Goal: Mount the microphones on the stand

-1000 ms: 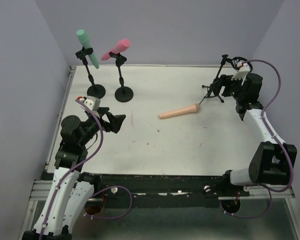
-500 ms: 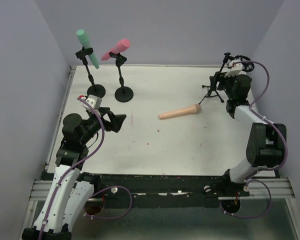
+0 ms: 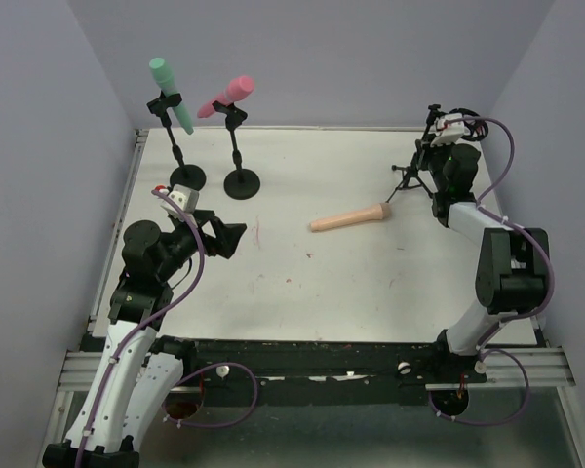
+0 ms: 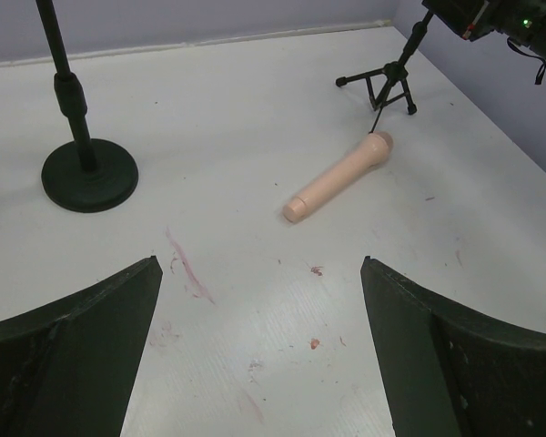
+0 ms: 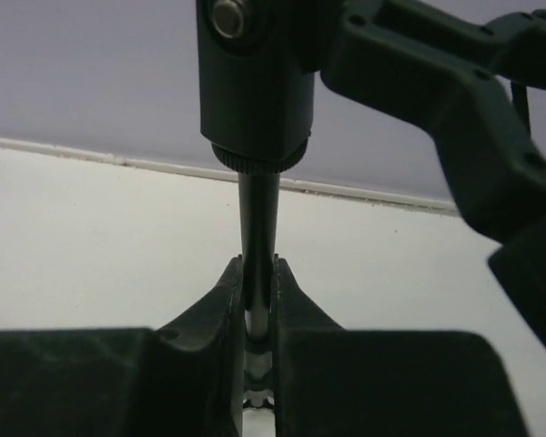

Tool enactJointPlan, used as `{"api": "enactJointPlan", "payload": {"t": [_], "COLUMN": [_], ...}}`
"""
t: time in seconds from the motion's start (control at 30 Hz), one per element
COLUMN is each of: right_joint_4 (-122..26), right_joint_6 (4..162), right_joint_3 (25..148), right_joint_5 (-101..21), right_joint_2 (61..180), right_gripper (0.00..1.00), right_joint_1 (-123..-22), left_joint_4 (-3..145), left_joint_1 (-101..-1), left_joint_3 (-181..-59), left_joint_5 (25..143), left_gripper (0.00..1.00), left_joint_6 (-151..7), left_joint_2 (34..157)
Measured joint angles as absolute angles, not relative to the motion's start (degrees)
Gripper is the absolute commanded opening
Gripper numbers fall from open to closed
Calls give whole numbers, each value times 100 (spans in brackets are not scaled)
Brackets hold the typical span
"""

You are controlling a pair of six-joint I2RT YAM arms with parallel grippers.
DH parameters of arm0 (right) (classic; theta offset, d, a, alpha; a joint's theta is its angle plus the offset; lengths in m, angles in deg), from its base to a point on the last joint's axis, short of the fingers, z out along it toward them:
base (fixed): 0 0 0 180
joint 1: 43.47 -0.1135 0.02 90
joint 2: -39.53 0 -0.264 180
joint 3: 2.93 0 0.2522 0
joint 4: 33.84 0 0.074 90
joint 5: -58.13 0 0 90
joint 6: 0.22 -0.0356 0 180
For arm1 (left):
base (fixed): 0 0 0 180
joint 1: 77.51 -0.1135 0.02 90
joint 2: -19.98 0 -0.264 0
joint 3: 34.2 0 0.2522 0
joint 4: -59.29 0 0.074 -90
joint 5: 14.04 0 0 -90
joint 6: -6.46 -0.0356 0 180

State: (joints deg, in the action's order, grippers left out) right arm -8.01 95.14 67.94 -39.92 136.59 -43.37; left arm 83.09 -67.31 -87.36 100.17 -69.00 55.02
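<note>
A peach-tan microphone [image 3: 349, 219] [image 4: 337, 177] lies flat on the white table, right of centre. Just behind it at the right stands a small black tripod stand [image 3: 414, 175] [image 4: 389, 77]. My right gripper [image 3: 431, 148] [image 5: 257, 273] is shut on that stand's thin upright pole [image 5: 257, 214], just under its clip head [image 5: 255, 82]. The teal-green microphone [image 3: 171, 93] and the pink microphone [image 3: 226, 96] sit clipped in two round-based stands at the back left. My left gripper [image 3: 236, 237] [image 4: 259, 261] hovers open over the table's left side, with nothing between its fingers.
The round bases of the two back stands [image 3: 186, 177] [image 3: 242, 182] rest on the table near the left arm; one base [image 4: 89, 173] shows in the left wrist view. Purple walls close in the table on three sides. Faint red marks [image 4: 187, 269] streak the surface.
My right gripper has swung left onto the tripod stand and closed on its pole. The left arm and the peach-tan microphone have stayed put.
</note>
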Motion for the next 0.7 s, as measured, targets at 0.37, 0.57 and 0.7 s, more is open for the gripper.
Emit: {"api": "enactJointPlan", "payload": {"t": [0.37, 0.57, 0.7], "right_joint_4": [-794, -1834, -2761], "right_joint_6": [9766, 9927, 9816], "right_joint_3": [6813, 7478, 8127], "right_joint_5": [-3859, -3960, -4360], "right_joint_2": [13600, 13327, 13008], "right_gripper": [2, 1, 1], "right_joint_1": [-4348, -4348, -4346], "left_joint_4": [8311, 8311, 8311], "left_joint_1": [-6731, -6731, -6731], "left_joint_3": [-8736, -8734, -8732], "left_joint_5": [10017, 10017, 10021], "left_gripper": [98, 98, 98], "left_joint_6": [-6902, -6902, -6902], "left_joint_2": [5505, 5507, 5507]}}
